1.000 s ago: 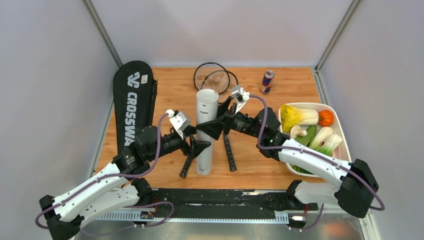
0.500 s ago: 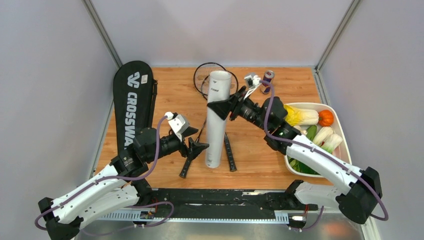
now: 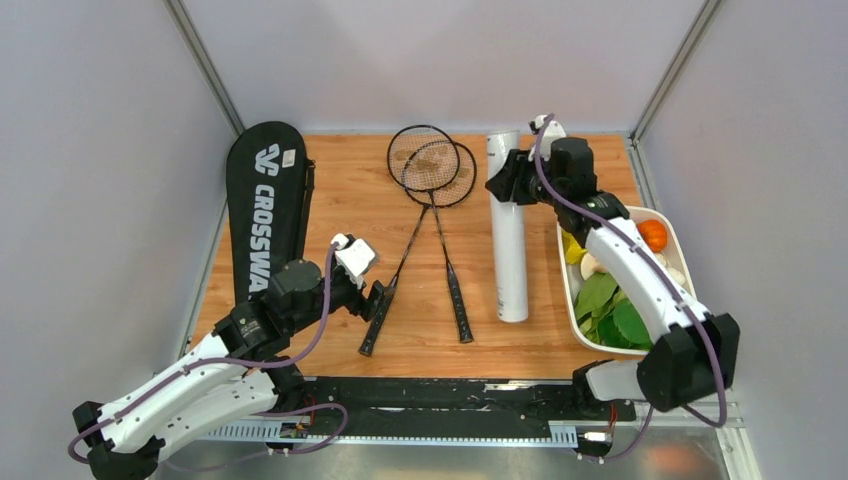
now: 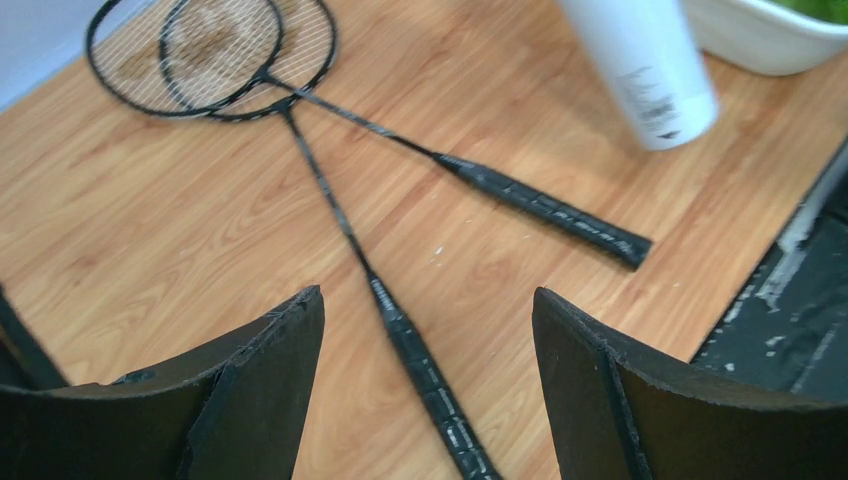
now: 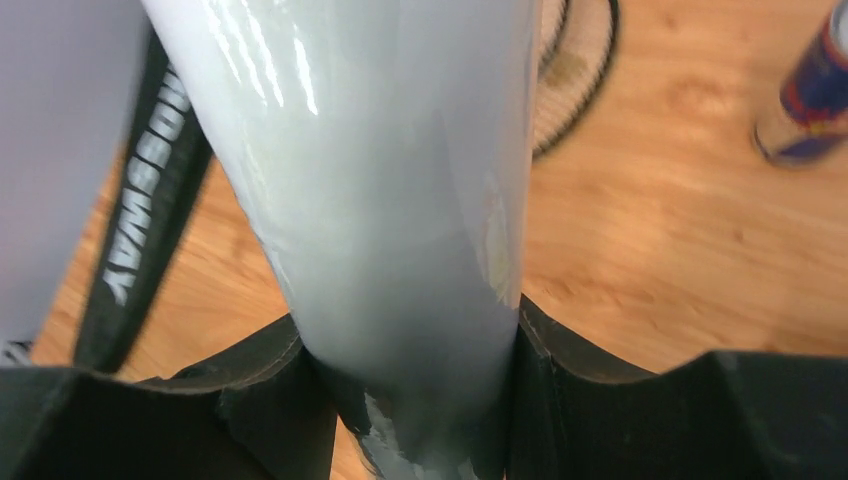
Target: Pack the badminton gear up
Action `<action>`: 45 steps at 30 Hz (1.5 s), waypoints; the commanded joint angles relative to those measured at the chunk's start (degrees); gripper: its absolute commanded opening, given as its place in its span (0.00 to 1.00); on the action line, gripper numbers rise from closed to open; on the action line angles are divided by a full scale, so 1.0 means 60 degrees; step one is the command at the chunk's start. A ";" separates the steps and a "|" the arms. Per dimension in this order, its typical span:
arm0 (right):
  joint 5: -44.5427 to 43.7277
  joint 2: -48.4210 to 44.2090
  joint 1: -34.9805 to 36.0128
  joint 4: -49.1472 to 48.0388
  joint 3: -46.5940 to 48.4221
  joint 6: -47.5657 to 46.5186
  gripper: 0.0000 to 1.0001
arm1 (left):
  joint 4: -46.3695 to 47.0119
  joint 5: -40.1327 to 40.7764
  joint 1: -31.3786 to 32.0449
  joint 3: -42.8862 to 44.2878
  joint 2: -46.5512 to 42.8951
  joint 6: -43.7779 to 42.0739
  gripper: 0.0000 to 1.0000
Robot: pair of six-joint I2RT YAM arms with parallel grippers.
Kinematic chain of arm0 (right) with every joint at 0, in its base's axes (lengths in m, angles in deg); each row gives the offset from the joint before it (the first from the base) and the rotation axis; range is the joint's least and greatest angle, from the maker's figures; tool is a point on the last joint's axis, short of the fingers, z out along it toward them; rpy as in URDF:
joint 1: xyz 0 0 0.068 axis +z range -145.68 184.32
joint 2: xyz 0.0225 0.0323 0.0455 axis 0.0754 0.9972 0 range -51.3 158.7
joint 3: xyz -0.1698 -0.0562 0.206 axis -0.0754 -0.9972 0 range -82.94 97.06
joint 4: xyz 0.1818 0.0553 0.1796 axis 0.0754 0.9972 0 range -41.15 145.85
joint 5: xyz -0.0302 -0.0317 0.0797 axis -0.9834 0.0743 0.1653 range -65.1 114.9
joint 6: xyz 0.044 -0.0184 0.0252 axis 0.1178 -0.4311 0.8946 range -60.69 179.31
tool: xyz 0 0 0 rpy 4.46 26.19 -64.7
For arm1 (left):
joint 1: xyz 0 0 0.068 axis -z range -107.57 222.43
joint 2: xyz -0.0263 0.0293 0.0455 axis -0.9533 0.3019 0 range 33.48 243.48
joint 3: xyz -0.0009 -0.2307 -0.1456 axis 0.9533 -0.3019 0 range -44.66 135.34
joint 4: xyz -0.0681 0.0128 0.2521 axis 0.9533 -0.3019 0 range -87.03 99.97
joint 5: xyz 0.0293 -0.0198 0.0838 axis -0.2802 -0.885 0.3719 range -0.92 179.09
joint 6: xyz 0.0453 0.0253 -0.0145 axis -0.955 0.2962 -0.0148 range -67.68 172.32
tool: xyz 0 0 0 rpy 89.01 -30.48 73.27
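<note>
My right gripper is shut on the far part of the white tube, which runs toward me beside the tray. In the right wrist view the tube fills the space between both pads. I cannot tell whether its near end touches the table. Two black rackets lie crossed at mid-table, heads overlapping at the back. My left gripper hangs open well above the left racket's handle, touching nothing. The black CROSSWAY bag lies flat along the left edge.
A white tray of vegetables fills the right side, close to the tube. A red-and-blue can stands at the back right, hidden behind my right arm in the top view. Grey walls close off the left, back and right.
My right gripper has carried the tube from mid-table to the right and back, uncovering the rackets. The left gripper has moved a little to the left.
</note>
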 commanded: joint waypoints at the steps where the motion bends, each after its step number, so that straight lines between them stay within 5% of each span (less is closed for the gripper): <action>1: -0.0083 0.1274 -0.0194 0.1981 0.0917 -0.1080 0.44 | -0.0384 0.1325 0.0008 -0.0011 -0.0119 -0.0655 0.82; 12: -0.1938 0.5536 -0.0344 0.2498 0.2413 -0.0862 0.51 | -0.0411 0.1655 -0.0004 -0.0448 -0.0224 -0.0747 0.82; 16: -0.3038 0.6125 -0.0362 0.2533 0.2663 -0.0576 0.63 | -0.0462 0.2146 0.0007 -0.0545 -0.0233 -0.0754 0.82; 25: -0.3025 0.5598 -0.0319 0.2577 0.2785 -0.0703 0.82 | -0.0948 0.4216 -0.0006 0.0201 0.1166 0.0263 0.86; 39: -0.0831 0.2609 0.0739 0.1605 0.0993 -0.0619 0.81 | -0.1611 0.3695 -0.1020 0.1706 0.2984 0.2694 0.79; 45: -0.0764 0.2825 0.1925 0.0552 -0.0068 -0.0136 0.73 | -0.1124 0.2936 -0.1120 0.1413 0.2649 0.3514 0.77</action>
